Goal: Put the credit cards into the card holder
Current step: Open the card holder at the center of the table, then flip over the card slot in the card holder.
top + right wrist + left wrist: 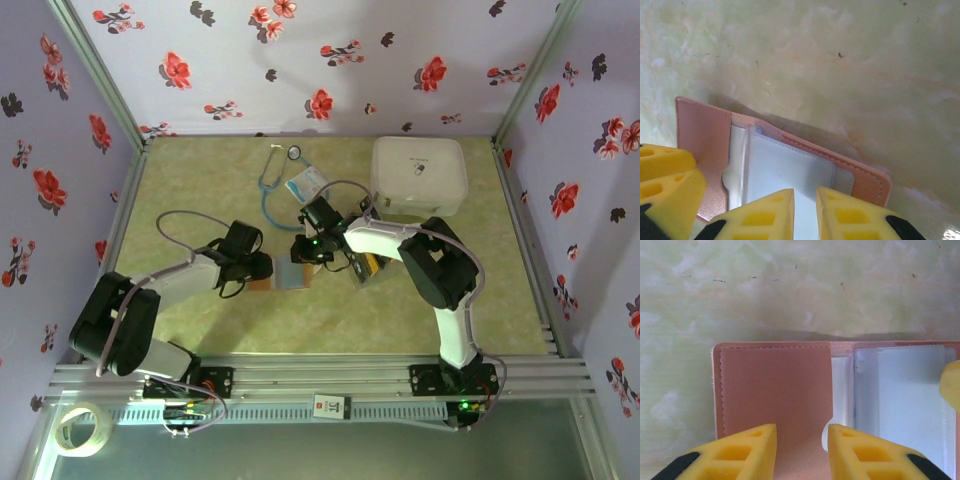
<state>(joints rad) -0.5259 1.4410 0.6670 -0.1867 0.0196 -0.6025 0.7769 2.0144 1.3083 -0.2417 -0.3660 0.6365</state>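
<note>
My left gripper [802, 450], fingers partly spread, straddles the open tan leather card holder [775, 390] mid-table; I'd pin it firmly while my right gripper [805, 215], fingers nearly together, hold unclear, teases its clear pocket [785, 165] open.

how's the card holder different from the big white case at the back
The card holder is tan-brown, the white case plain white. The card holder is much smaller than the white case. The card holder lies opened flat; the white case looks closed. Both are roughly rectangular.
</note>
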